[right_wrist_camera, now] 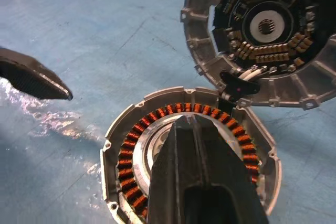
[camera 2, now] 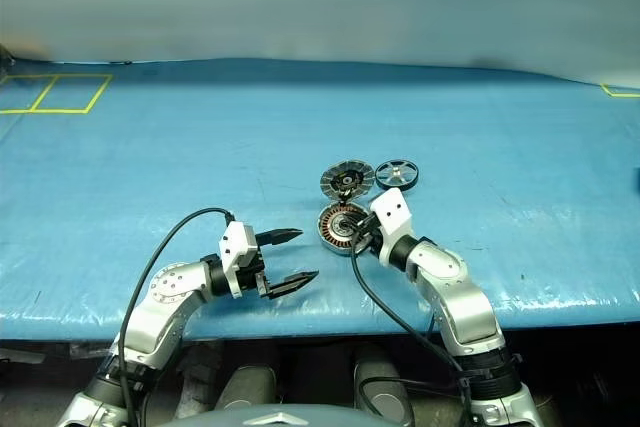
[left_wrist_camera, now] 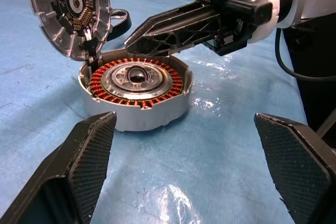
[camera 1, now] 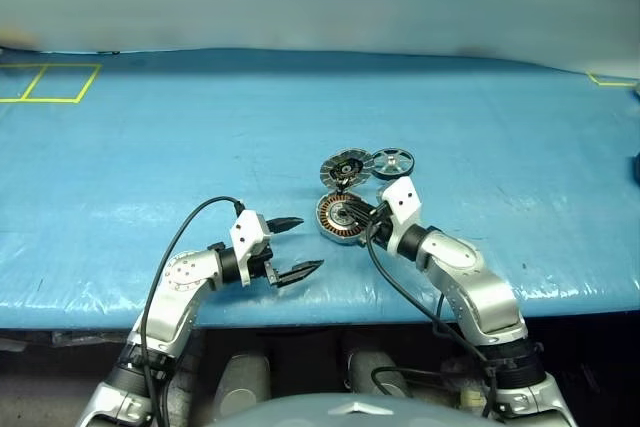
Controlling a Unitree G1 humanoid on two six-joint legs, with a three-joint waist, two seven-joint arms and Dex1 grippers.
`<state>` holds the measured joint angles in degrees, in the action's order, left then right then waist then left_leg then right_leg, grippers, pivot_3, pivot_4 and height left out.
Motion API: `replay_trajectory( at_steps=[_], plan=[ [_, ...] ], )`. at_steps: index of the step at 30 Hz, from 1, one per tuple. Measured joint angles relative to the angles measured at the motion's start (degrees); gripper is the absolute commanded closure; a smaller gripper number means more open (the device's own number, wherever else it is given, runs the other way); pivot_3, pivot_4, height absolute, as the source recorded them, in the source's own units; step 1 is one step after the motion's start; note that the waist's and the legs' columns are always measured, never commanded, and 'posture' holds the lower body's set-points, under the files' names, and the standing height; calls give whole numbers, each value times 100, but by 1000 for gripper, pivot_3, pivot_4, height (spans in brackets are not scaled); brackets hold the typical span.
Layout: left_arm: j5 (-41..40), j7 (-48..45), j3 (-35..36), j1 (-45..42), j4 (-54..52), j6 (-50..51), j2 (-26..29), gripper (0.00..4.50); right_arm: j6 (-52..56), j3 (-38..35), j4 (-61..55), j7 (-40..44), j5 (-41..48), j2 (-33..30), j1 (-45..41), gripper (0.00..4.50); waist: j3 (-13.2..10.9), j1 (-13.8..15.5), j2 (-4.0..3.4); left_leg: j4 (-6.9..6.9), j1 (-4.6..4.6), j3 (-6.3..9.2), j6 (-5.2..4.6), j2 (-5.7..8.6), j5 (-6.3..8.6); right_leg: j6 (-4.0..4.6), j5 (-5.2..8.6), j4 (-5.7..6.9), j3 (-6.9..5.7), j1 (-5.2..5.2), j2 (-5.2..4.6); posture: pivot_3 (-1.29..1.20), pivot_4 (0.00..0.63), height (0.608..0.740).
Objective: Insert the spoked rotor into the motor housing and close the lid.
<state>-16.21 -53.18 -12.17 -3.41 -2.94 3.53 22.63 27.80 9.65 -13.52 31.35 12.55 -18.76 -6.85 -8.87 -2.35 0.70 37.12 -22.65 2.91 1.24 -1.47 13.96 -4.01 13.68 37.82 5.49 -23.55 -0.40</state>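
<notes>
Motor housing (camera 1: 340,217): sits on the blue table (camera 1: 150,167) near its front edge, a little right of the middle; it holds a ring of copper windings around a silver centre, and no wheel lies in it.
Lid (camera 1: 343,169): swung open and standing up from the far side of the housing, its dark patterned inner face turned toward the robot.
Spoked rotor (camera 1: 392,161): lies flat on the table just right of the open lid, outside the housing, farther from the front edge.
Right gripper (right_wrist_camera: 195,129): fingers pressed together with nothing between them; the tips hang over the housing's silver centre, with the rotor well beyond them.
Left gripper (camera 1: 297,245): fingers spread wide and empty, near the front edge, left of the housing and apart from it.
</notes>
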Motion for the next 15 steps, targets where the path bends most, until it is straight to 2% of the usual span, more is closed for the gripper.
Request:
replay_trajectory(
  at_steps=[15],
  plan=[
    [5, 94, -12, 10, -96, 96, 3, 0, -3, 27, 203, -172, -110, 127, -53, 4480, 0, 4, 0, 0, -1, 0, 0, 0, 0, 0, 0, 0, 0, 0, 0, 0, 150, 740]
  ],
)
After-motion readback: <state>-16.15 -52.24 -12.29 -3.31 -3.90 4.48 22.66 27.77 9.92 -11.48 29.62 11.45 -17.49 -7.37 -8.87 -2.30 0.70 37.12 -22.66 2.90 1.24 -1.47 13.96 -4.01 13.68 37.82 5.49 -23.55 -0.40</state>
